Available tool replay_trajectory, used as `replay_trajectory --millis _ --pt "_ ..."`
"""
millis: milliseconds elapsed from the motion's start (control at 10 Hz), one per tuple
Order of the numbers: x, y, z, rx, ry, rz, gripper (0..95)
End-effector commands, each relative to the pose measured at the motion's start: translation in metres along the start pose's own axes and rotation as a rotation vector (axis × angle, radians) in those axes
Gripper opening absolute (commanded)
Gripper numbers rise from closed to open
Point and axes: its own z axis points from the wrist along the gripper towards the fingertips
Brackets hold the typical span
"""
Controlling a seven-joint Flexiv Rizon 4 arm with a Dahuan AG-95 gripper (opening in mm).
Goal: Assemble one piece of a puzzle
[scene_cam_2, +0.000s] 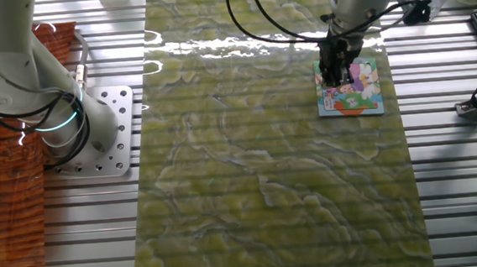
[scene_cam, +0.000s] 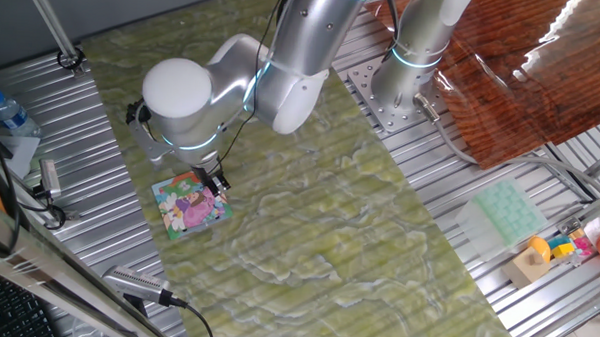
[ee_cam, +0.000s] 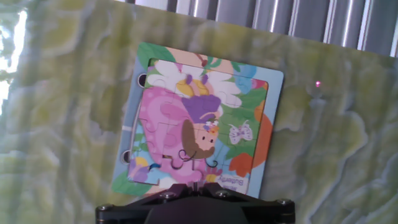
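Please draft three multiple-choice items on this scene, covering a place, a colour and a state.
1. Where does the puzzle lie?
A. on the green marbled mat
B. on the bare metal slats
C. on the pale green tray

2. What colour is the puzzle's border?
A. red
B. teal
C. black

3. Where is the end effector?
A. far off beside the arm's base
B. over the tray
C. right over the puzzle

Answers: 1 A, mat shows all round the board; 2 B, plain in the hand view; 3 C, both fixed views show it at the board.
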Motion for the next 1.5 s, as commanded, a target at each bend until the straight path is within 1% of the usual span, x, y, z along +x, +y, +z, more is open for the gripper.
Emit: replay_trajectory --millis 100,300,800,1200,1300,1500 --pt "-0.0019 0.0003 0.0035 0.002 -0.002 0.000 0.0" --pt "-0.0026 0.0004 0.0065 0.002 -0.004 0.002 0.0" --pt "-0.0001 -0.0017 0.0058 0.004 0.001 -0.012 0.0" --pt "0.0012 -0.0019 0.0066 -0.014 0.009 -0.026 0.0" --pt "0.0013 -0.0019 0.0069 -0.015 0.009 -0.028 0.0" --pt "0.0013 -0.0019 0.0069 -0.016 -0.002 -0.033 0.0"
